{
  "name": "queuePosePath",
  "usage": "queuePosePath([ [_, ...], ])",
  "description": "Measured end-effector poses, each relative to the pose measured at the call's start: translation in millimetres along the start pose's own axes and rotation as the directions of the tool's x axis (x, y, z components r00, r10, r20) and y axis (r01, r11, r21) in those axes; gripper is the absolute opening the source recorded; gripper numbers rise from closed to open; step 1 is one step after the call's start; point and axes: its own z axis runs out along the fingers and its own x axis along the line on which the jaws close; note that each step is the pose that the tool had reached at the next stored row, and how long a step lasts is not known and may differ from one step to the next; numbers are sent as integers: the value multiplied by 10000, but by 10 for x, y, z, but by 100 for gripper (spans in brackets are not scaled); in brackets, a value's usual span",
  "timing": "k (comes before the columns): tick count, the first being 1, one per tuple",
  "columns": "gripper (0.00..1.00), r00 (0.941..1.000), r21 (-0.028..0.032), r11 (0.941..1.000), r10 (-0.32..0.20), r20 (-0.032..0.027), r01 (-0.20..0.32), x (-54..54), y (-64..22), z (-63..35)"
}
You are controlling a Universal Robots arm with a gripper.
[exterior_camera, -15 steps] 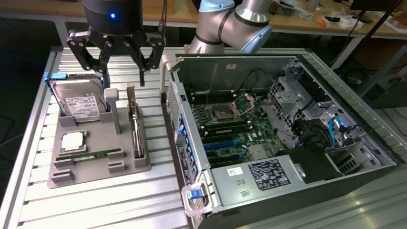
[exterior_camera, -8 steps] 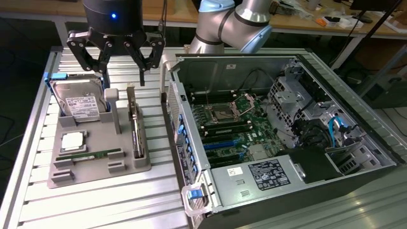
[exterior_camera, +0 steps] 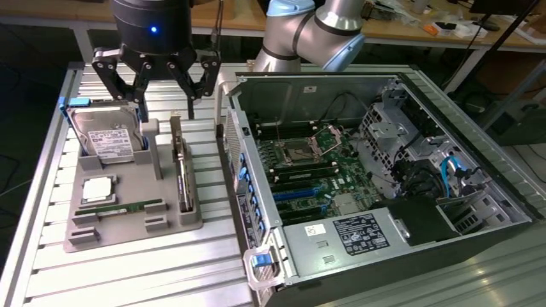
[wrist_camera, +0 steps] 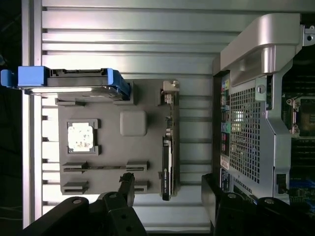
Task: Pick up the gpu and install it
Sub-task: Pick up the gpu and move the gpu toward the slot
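Gpu (exterior_camera: 181,167) stands on its long edge in a slot of the gray holder (exterior_camera: 128,233). It's a thin dark card with a silver bracket end, on the side nearest the open computer case (exterior_camera: 265,211). Gripper (exterior_camera: 166,105) hovers above it, jaws spread wide, holding nothing.

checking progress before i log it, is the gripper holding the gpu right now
No, the gpu stands on edge in the gray tray, and the gripper above it is open, not closed on it.
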Motion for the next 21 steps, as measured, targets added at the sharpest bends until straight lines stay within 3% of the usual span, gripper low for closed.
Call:
queuePosePath([
  [21, 66, 10000, -1, 10000, 0, 1, 0, 6, -17, 396],
])
